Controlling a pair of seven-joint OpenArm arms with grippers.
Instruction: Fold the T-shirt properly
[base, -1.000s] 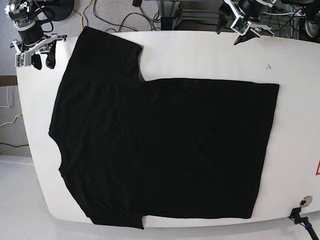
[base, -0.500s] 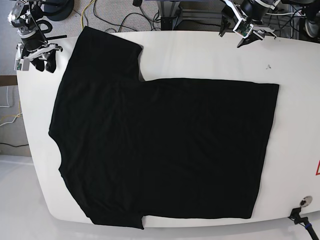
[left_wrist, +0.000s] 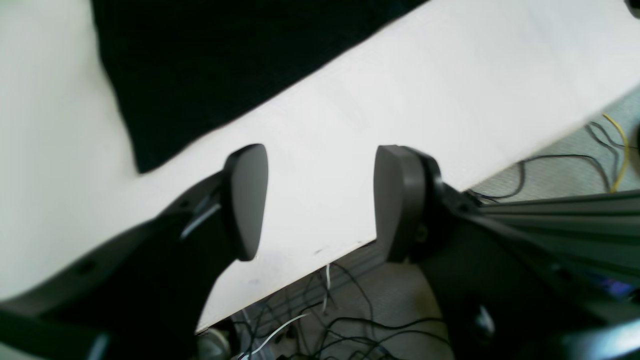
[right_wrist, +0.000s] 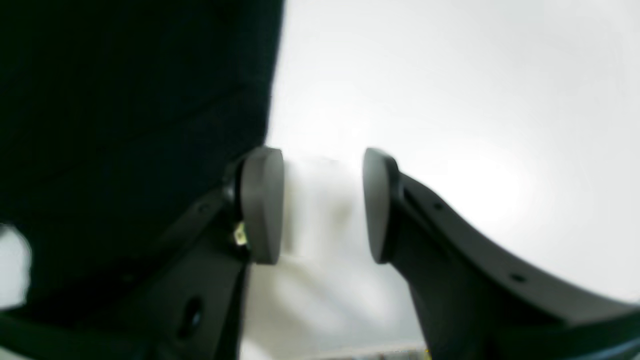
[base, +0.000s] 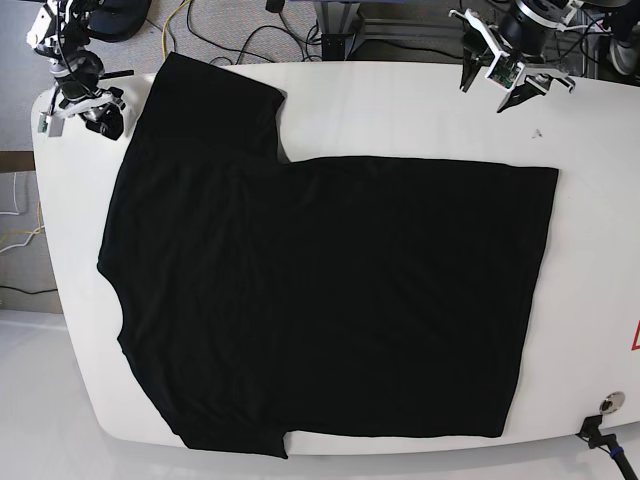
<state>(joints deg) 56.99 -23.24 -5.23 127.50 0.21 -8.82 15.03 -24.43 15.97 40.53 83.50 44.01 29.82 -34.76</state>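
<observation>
black cloth covers most of the white table (base: 400, 110): the t-shirt (base: 320, 300) lies flat and unfolded. i judge this the approach before a first fold. my left gripper (left_wrist: 320, 200) hangs spread over the far edge, apart from the hem; my right gripper (right_wrist: 322, 205) is spread just beside the sleeve. next i need each to reach an edge and pinch thin fabric.

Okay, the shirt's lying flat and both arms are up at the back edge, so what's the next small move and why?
Probably lower the right pincer onto the T-shirt at the sleeve edge beside it and pinch. The shirt lies spread flat on the white table, unfolded, and both pincers are open and empty. The right one hangs just off the fabric edge, while the left pincer sits over bare table farther from the cloth.
</observation>
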